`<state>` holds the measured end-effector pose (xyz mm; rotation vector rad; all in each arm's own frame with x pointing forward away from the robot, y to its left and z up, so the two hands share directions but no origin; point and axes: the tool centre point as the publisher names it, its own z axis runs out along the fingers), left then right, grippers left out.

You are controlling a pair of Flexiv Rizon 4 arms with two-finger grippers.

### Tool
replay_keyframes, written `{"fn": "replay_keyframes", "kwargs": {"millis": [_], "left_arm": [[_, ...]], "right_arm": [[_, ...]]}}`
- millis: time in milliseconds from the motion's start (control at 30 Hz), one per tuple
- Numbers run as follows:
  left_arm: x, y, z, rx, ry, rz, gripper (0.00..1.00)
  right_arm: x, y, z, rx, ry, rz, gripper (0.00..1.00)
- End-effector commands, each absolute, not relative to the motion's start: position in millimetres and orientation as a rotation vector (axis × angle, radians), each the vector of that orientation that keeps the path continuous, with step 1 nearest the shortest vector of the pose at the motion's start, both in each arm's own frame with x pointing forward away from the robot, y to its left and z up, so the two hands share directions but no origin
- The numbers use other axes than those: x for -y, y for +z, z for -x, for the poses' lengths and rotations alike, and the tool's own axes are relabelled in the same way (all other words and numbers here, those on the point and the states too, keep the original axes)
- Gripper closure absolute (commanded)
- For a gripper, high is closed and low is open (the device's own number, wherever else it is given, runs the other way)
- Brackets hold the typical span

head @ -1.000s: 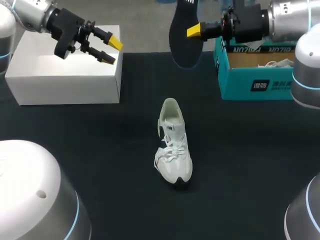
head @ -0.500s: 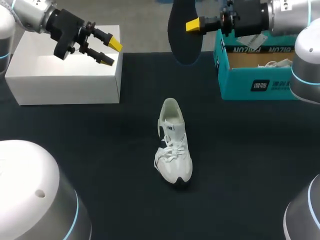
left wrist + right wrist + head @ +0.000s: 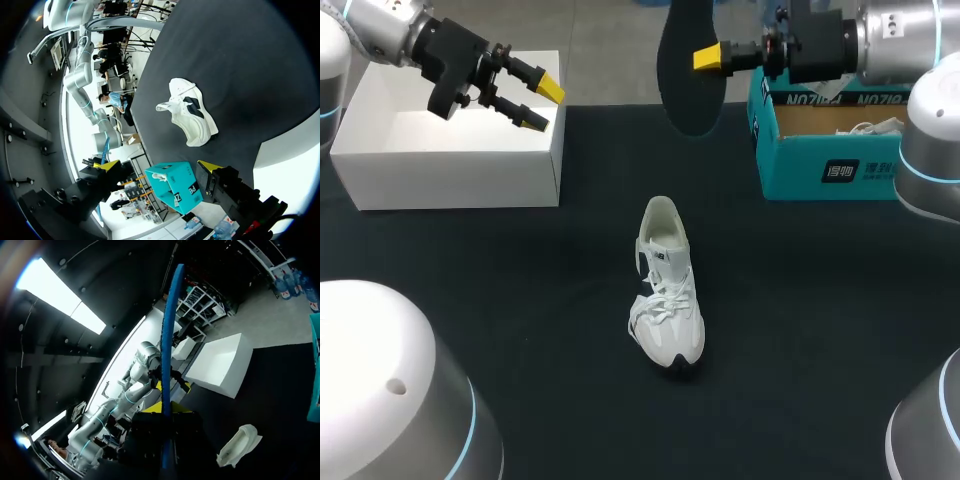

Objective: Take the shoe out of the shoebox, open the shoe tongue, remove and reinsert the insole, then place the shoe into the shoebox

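Right pincer (image 3: 712,58) grasps the insole (image 3: 688,95) aloft, clear of the shoe (image 3: 667,285), likely for reinsertion; left pincer (image 3: 542,102) stands released, empty.

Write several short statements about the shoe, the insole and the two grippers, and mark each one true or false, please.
1. The right gripper holds the dark insole up in the air. True.
2. The white shoe lies inside the teal shoebox. False: it lies on the black table, apart from the shoebox.
3. The left gripper is open and holds nothing. True.
4. The left gripper touches the shoe. False: it hangs above the white box, away from the shoe.
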<state>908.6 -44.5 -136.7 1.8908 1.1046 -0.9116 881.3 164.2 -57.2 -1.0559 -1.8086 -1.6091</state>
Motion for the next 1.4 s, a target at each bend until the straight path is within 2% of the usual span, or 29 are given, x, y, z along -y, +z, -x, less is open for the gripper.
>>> {"fn": "replay_keyframes", "kwargs": {"millis": [33, 433, 933, 1400], "left_arm": [[44.0, -136.4, -907.7, -1.106, -0.908, -1.893, 0.00], [44.0, -136.4, -907.7, -1.106, -0.908, -1.893, 0.00], [44.0, -136.4, -907.7, -1.106, -0.908, -1.893, 0.00], [44.0, -136.4, -907.7, -1.106, -0.908, -1.893, 0.00]], "right_arm": [[-166.5, -73.1, -890.5, 1.862, -1.649, 1.023, 1.00], [-167.9, -115.9, -898.1, 1.947, -1.711, 1.034, 1.00], [-187.4, -192.7, -898.7, 1.934, -1.728, 1.045, 1.00], [-191.3, -198.1, -897.8, 1.893, -1.716, 1.054, 1.00]]}}
